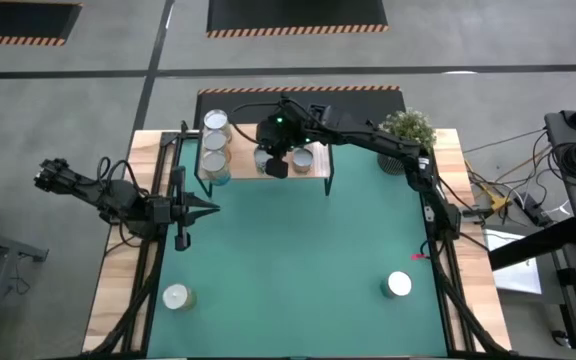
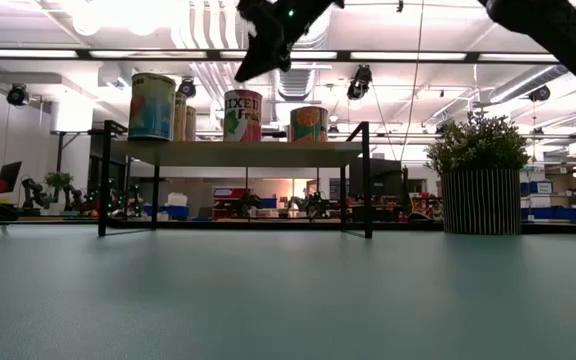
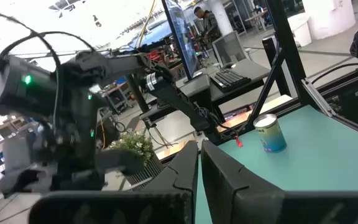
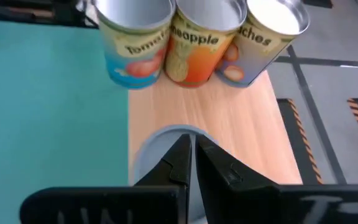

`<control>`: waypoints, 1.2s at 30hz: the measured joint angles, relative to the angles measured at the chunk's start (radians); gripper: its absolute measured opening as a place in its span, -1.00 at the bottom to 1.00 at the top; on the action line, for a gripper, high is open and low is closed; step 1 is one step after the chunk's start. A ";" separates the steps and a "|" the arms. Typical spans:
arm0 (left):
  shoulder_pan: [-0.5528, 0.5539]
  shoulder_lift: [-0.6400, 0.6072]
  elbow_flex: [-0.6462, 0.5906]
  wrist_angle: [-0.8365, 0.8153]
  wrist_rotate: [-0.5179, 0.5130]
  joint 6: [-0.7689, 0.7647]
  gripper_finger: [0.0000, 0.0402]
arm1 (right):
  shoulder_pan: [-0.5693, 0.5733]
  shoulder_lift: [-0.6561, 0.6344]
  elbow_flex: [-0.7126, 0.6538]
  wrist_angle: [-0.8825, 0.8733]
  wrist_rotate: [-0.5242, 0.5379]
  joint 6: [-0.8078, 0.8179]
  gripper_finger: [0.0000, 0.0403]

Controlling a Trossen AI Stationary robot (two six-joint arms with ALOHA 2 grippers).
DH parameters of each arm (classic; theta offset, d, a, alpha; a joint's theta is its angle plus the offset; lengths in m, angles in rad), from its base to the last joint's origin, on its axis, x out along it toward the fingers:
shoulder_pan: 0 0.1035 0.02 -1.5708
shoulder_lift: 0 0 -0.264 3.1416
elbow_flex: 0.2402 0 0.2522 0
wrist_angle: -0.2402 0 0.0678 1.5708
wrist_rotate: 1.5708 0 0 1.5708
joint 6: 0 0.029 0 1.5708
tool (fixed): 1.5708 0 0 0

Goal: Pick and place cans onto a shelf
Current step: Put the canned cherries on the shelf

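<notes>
From above, the shelf (image 1: 264,170) runs lengthwise across the far end of the green table (image 1: 298,260), carrying a row of three cans (image 1: 215,145) at its left end and two more under the right gripper (image 1: 276,166), which hovers there pinched shut and empty. The right wrist view reads the labels: tomato can (image 4: 135,43), pineapple can (image 4: 201,40), peaches can (image 4: 260,40), all upright. The low view shows the black legs (image 2: 103,180). Two cans, (image 1: 175,297) and (image 1: 398,285), stand near the table's front. The left gripper (image 1: 208,209) waits closed, empty, at the left edge.
</notes>
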 joint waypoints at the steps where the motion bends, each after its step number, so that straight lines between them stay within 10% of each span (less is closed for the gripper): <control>1: 0.000 0.000 0.000 0.000 0.000 0.000 -0.98 | 0.004 -0.011 0.000 -0.008 -0.005 0.005 -0.94; 18: 0.000 0.003 0.000 0.010 0.000 -0.063 -0.98 | 0.236 -0.148 -0.113 -0.245 -0.074 0.118 -0.94; 36: 0.000 0.009 0.000 0.020 0.002 -0.055 -0.98 | 0.377 -0.648 -0.944 0.104 -0.030 0.496 -0.94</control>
